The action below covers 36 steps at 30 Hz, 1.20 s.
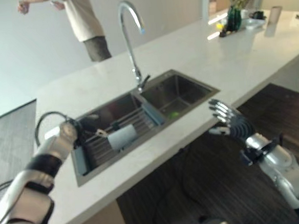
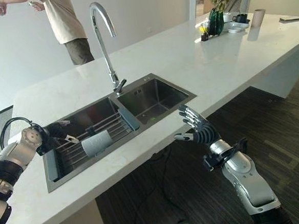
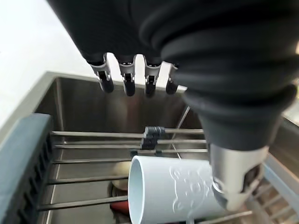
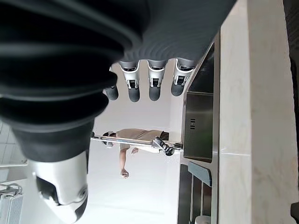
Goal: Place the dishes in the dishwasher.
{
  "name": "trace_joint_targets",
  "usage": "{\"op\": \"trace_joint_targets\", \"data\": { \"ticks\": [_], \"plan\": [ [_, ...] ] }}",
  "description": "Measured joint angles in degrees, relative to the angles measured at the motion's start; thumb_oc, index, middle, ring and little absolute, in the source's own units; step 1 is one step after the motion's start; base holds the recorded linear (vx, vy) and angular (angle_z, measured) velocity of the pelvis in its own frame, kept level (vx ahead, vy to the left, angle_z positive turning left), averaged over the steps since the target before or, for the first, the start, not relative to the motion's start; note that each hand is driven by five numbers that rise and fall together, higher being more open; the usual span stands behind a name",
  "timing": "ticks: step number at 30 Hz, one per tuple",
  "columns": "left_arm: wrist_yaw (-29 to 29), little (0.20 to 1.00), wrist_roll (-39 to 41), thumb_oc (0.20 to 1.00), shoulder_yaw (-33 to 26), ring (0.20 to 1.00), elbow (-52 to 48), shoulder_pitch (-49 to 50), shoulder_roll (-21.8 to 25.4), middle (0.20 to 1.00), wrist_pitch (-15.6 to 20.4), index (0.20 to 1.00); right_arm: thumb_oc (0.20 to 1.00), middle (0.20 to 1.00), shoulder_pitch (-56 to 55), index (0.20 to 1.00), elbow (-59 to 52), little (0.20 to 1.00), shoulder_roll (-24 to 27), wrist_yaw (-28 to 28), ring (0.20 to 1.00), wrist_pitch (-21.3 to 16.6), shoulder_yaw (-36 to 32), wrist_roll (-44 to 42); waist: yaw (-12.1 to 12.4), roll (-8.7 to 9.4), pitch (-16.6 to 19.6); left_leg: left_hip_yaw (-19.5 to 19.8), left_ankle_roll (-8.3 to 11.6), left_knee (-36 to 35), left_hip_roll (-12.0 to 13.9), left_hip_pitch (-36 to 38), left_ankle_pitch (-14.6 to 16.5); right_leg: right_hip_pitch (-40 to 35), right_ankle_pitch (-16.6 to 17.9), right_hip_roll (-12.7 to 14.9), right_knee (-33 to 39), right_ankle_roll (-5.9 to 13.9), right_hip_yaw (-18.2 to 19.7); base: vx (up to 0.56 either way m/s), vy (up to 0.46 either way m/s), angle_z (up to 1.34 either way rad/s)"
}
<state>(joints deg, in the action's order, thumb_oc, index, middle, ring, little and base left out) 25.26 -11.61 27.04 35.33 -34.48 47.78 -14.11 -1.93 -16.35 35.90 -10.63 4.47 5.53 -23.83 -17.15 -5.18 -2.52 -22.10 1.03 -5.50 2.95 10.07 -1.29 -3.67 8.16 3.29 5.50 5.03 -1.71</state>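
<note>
1. Left hand, at the frame's left edge, hovers over the sink rack; its fingers hang relaxed and apart and hold nothing, probably lined up to take the cup.
2. The cup, white, lies on its side across the rack bars, left of centre, just below and right of that hand, mouth towards it.
3. The faucet rises behind the sink divider, at upper centre.
4. Right hand, right of centre, is spread and empty off the counter edge, likely held clear.
5. A person stands at upper left.
</note>
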Motion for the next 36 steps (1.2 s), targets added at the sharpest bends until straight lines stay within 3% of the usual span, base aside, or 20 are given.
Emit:
{"op": "trace_joint_targets", "data": {
  "ticks": [4,7,9,25,36],
  "plan": [
    [2.4,1.000,-3.7,1.000,0.0,1.000,3.4,0.0,-4.3,1.000,-0.8,1.000,1.000,1.000,0.0,1.000,0.1,1.000,-0.8,-0.9,1.000,0.0,0.0,0.1,-0.8,1.04,0.4,-0.7,-0.04,0.0,-0.1,0.3,0.2,0.1,0.1,-0.1,0.0,0.12,1.1,0.03,-0.014,-0.11],
    [2.6,1.000,-5.4,1.000,0.0,1.000,4.3,0.0,-4.2,1.000,-0.8,1.000,1.000,1.000,-0.1,1.000,0.1,1.000,-1.1,-0.9,1.000,0.0,0.0,0.1,-1.3,1.13,0.4,-0.8,-0.12,0.0,-0.1,0.4,0.2,0.0,0.1,0.0,0.0,0.17,1.1,0.00,0.003,-0.02],
    [3.3,1.000,-6.1,1.000,0.0,1.000,10.1,-0.2,-4.2,1.000,-0.4,1.000,1.000,1.000,-0.2,1.000,0.1,1.000,-1.9,-1.0,1.000,0.1,-0.3,0.1,-2.0,1.19,0.4,-1.8,-0.09,0.0,0.0,1.0,0.3,-0.1,0.2,-0.2,0.0,0.36,1.6,-0.02,0.003,-0.19],
    [0.7,1.000,-12.2,1.000,0.0,1.000,13.9,-0.4,-4.2,1.000,4.1,1.000,1.000,1.000,-1.3,1.000,0.0,1.000,-1.7,-1.7,1.000,0.1,-2.0,0.1,-3.9,1.45,0.5,-3.8,-0.28,0.0,-0.4,1.2,0.9,0.8,0.8,0.1,0.0,1.16,2.8,-0.01,0.000,-0.07],
    [-0.6,1.000,-14.8,1.000,0.0,1.000,17.6,-0.4,-4.2,1.000,4.7,1.000,1.000,1.000,-3.2,1.000,0.0,1.000,-1.7,-2.7,1.000,0.1,-2.3,0.2,-4.9,1.69,0.5,-5.3,-0.25,0.0,-0.7,1.6,1.4,1.0,1.0,0.1,0.0,1.49,4.2,0.01,0.011,-0.07]
  ]
}}
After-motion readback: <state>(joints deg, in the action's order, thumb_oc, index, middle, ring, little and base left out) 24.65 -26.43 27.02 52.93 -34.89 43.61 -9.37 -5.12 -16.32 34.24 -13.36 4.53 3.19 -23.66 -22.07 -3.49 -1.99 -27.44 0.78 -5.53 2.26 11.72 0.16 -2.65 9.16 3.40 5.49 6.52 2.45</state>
